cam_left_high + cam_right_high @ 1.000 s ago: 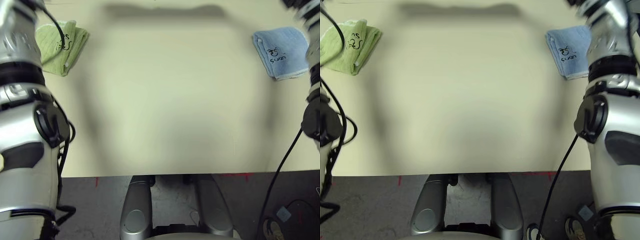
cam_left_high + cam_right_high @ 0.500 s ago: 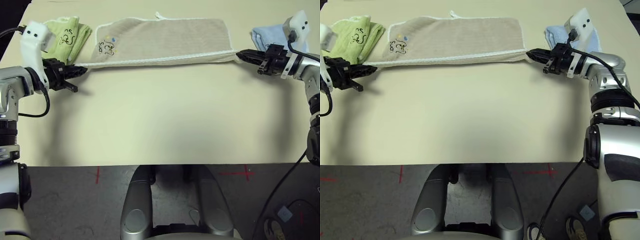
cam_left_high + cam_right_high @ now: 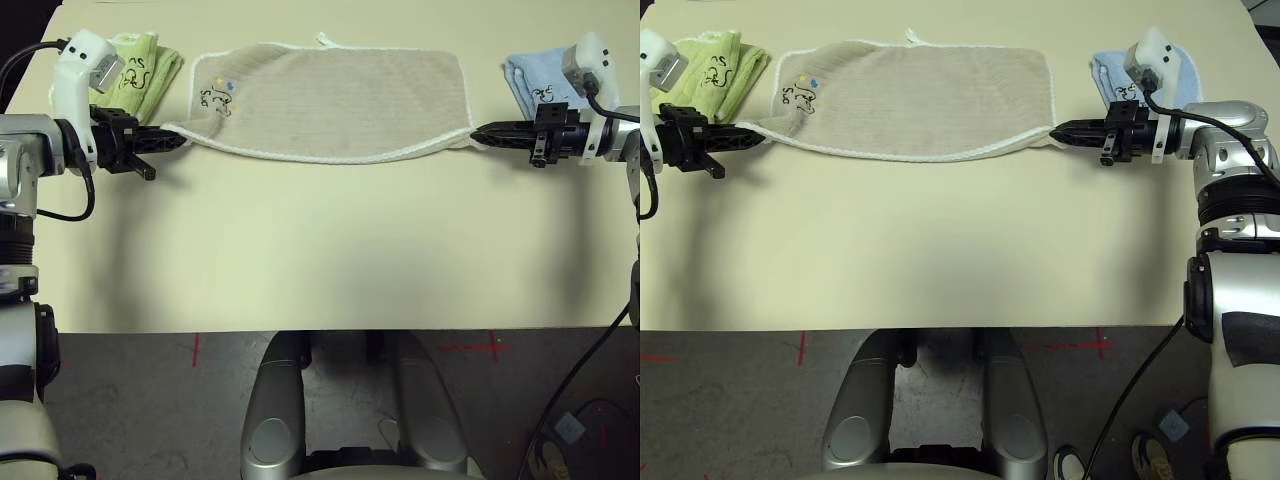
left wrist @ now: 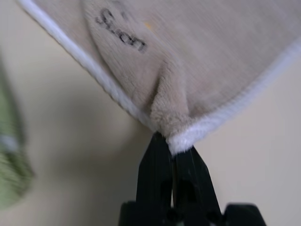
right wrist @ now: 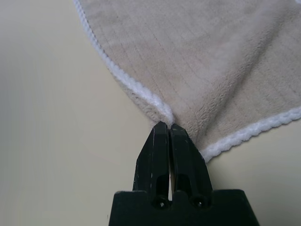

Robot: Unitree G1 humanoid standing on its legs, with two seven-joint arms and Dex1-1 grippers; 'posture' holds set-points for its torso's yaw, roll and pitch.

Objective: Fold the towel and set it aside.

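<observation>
Across the table (image 3: 320, 250), my left gripper (image 3: 180, 141) and right gripper (image 3: 476, 132) pinch the towel (image 3: 335, 100) corners, stretched sideways, sagging lower than a moment ago.

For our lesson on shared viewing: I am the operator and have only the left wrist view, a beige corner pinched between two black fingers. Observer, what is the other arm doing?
Observer: The right gripper is shut on the towel's opposite near corner.
Operator: What lies beyond each end?
Observer: A folded green towel lies by the left gripper; a folded blue towel lies behind the right one.
Operator: Is the towel spread flat?
Observer: Mostly; its near edge sags between the pinched corners.
</observation>
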